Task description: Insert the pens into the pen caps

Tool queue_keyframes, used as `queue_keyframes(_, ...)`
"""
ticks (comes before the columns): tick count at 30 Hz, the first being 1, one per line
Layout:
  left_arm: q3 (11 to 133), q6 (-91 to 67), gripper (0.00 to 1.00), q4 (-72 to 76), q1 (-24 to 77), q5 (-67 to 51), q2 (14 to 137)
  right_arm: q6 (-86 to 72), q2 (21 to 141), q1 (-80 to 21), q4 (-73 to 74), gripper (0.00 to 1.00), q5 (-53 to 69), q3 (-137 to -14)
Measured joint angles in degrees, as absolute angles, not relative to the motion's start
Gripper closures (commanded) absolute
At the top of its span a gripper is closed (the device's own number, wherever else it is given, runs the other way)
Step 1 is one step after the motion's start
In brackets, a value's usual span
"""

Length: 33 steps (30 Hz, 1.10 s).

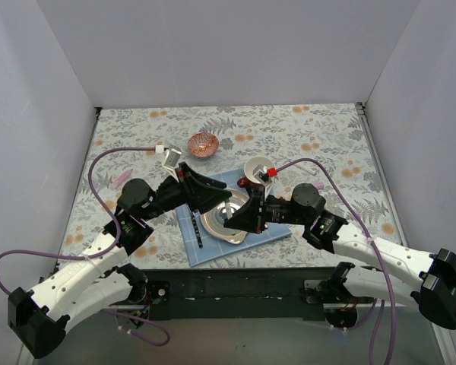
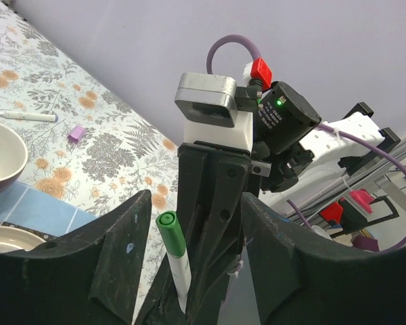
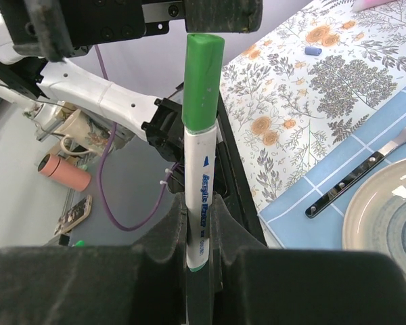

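Green cap (image 3: 203,81) on the top end of a white marker pen (image 3: 198,196), blue writing down its side. Standing straight up, squeezed low down between the two black fingers of the right gripper (image 3: 199,223), clamped tight on it. Top of the cap just under a black part of the other arm at 12 o'clock; cannot tell if touching.

Left gripper (image 2: 196,200) spread wide, grasping nothing. Fingers (image 2: 118,264) out at 9 and 3 o'clock of the marker pen, clear of it on both sides, with the pen and the tip of the right gripper poking up between them.

Seen from above, both grippers tip to tip over a shiny round plate (image 1: 216,228) on a blue mat (image 1: 220,252). Dark-handled knife (image 1: 199,228) on the mat at 9 o'clock of the plate, just beside it. White bowl (image 1: 252,163) at 1 o'clock of the plate. Copper-brown bowl (image 1: 203,144) at 11 o'clock, on the flowery cloth (image 1: 327,137). Small pink piece (image 1: 121,179) far out at 10 o'clock on the cloth, too small to tell pen from cap.

In the left wrist view, little purple cap (image 2: 76,133) lying alone on the cloth. Loose white pen (image 2: 24,116) at 10 o'clock of it, near but not touching.
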<state>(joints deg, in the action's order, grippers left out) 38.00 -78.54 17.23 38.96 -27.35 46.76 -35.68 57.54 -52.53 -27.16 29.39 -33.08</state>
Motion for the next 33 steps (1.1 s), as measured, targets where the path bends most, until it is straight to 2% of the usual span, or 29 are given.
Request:
queue_keyframes(5,38.06,-77.76,0.51,16.53,38.96,-27.22,46.87,-35.75,57.54,-52.53,-27.16,0.99,29.85,-33.08)
queue_keyframes(14,38.3,-77.21,0.69,16.56,38.96,-28.95,47.94,-35.9,57.54,-52.53,-27.18,0.99,30.2,-33.08)
queue_keyframes(16,38.3,-77.1,0.76,16.6,38.96,-29.41,48.23,-35.99,57.54,-52.53,-27.22,0.99,30.28,-33.08)
queue_keyframes(17,38.3,-77.1,0.88,16.62,38.96,-29.54,48.4,-35.99,57.52,-52.53,-27.24,0.99,30.33,-33.08)
queue_keyframes(19,38.28,-77.1,0.99,16.73,38.94,-29.87,48.71,-35.86,57.21,-52.56,-27.2,0.99,30.48,-33.04)
queue_keyframes(33,32.67,-86.37,1.0,30.11,38.74,-32.14,48.45,-34.35,52.56,-53.01,-25.63,0.99,29.36,-31.99)
